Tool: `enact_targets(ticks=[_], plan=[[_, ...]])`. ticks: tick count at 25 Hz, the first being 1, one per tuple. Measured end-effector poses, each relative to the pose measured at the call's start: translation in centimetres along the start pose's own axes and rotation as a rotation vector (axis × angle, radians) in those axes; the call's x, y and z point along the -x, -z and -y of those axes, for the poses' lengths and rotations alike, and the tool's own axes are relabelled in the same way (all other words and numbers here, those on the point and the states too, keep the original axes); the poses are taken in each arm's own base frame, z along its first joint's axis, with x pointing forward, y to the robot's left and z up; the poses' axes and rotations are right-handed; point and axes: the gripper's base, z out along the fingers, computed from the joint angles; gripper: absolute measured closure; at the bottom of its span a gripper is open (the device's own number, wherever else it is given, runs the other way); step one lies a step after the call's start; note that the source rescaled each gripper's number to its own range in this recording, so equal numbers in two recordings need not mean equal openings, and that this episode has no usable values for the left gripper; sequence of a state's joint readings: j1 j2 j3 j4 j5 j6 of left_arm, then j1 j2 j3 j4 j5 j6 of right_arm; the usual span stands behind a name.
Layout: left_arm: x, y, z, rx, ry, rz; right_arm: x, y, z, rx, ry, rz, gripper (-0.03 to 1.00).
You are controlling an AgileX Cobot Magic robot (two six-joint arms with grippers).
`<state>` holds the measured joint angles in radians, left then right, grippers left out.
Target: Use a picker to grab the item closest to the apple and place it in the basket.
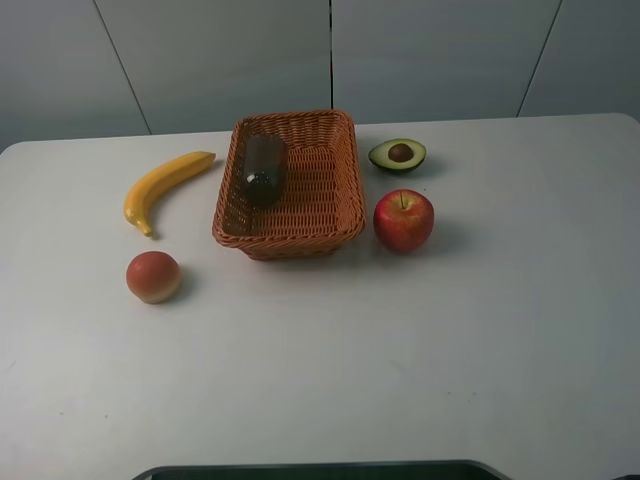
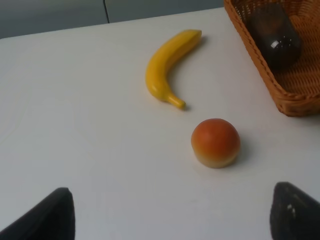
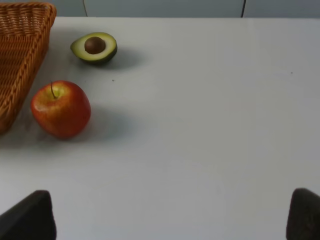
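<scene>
A red apple (image 1: 404, 220) (image 3: 61, 109) stands on the white table just right of the wicker basket (image 1: 335, 215) (image 3: 20, 55). Half an avocado (image 1: 398, 155) (image 3: 94, 47), pit up, lies just behind the apple. Inside the basket lies a dark bottle (image 1: 263, 169) (image 2: 276, 37). Neither gripper shows in the exterior high view. In the left wrist view the left gripper (image 2: 172, 215) stands open, fingertips (image 2: 52, 215) wide apart, short of a peach. The right gripper (image 3: 172, 215) is open too, nothing between its fingers (image 3: 30, 217), well back from the apple.
A yellow banana (image 1: 163, 186) (image 2: 167, 65) lies left of the basket. An orange-red peach (image 1: 153, 276) (image 2: 215, 142) sits nearer the front left. The table's front edge meets a dark base (image 1: 320, 470).
</scene>
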<state>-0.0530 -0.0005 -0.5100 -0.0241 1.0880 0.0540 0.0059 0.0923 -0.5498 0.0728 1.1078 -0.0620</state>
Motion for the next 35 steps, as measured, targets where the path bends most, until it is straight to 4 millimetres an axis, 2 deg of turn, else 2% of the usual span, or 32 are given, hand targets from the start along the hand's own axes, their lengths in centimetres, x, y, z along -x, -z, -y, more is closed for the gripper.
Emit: enact_targets(ticks=[5,24,29,35], plan=[[0.0,0.0,0.0,0.0,0.0,0.0,-1.3,0.5,-0.2,0.009,0.009,0.057,-0.03],[0.0,0.0,0.0,0.0,0.0,0.0,-1.4,0.4,0.0,-0.012,-0.038,0.066,-0.03],[0.0,0.0,0.0,0.0,0.0,0.0,-1.4,0.4,-0.1,-0.002,0.038,0.067,-0.03],[0.0,0.0,0.0,0.0,0.0,0.0,-1.4,0.4,-0.2,0.004,0.037,0.067,-0.03]])
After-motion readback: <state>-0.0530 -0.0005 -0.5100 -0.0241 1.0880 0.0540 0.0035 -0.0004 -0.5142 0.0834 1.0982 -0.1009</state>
